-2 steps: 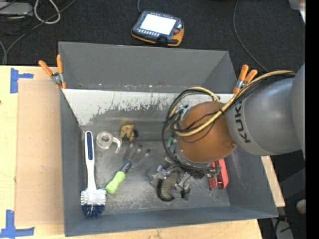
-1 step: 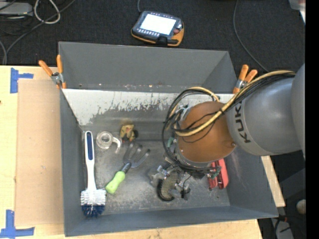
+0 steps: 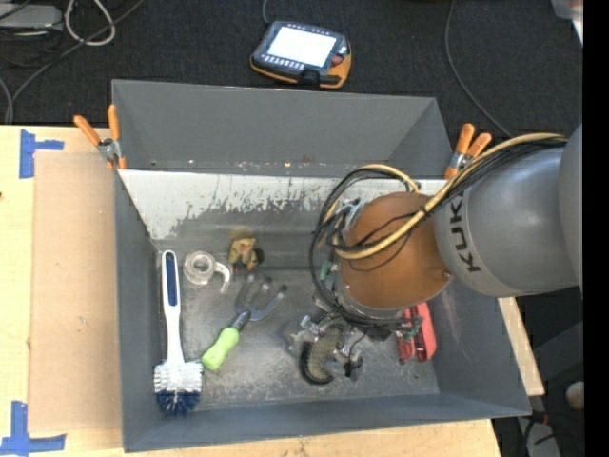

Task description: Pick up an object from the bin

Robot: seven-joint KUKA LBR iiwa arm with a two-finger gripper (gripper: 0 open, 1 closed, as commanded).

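Hovering: gripper [image 3: 330, 344] over dark curved thing [image 3: 313, 370] at bin [image 3: 285, 419] front; open or closed, cannot tell. Likely light, stiff; pinch across its arc.

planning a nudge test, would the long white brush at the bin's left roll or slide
The brush likely pivots or slides rather than rolls: its wide bristle head should drag. Its thin handle looks like stiff plastic, so probably light and rigid, a bit head-heavy.
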